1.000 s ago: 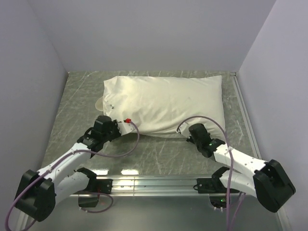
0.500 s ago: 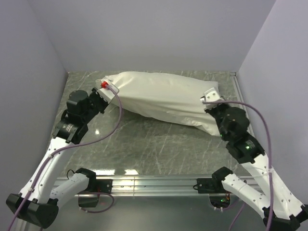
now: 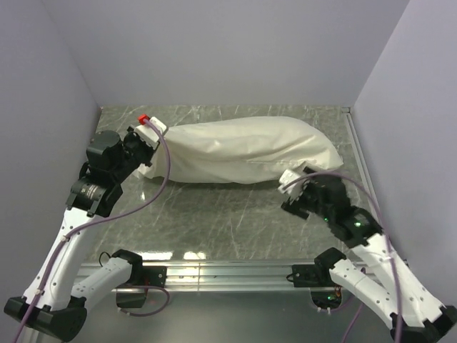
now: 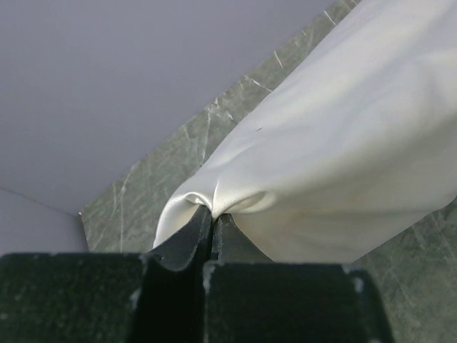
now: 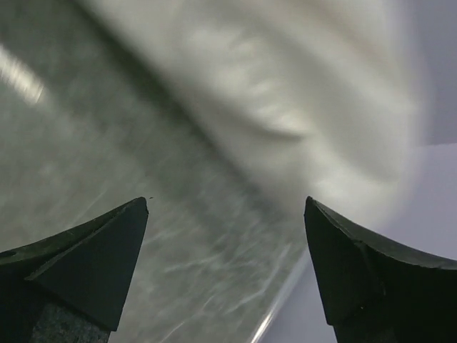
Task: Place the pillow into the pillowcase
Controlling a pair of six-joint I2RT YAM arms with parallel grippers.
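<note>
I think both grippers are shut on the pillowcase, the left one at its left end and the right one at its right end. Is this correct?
Not quite. The left gripper is shut on the left end of the pillowcase, but the right gripper is open and holds nothing. The right wrist view shows its jaws wide apart and empty, near the right end.

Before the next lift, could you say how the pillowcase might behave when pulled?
Probably floppy: the pillowcase bunches into folds where the left gripper pinches it. Likely slippery, given its sheen. Stuffed, it should sag, not roll.
</note>
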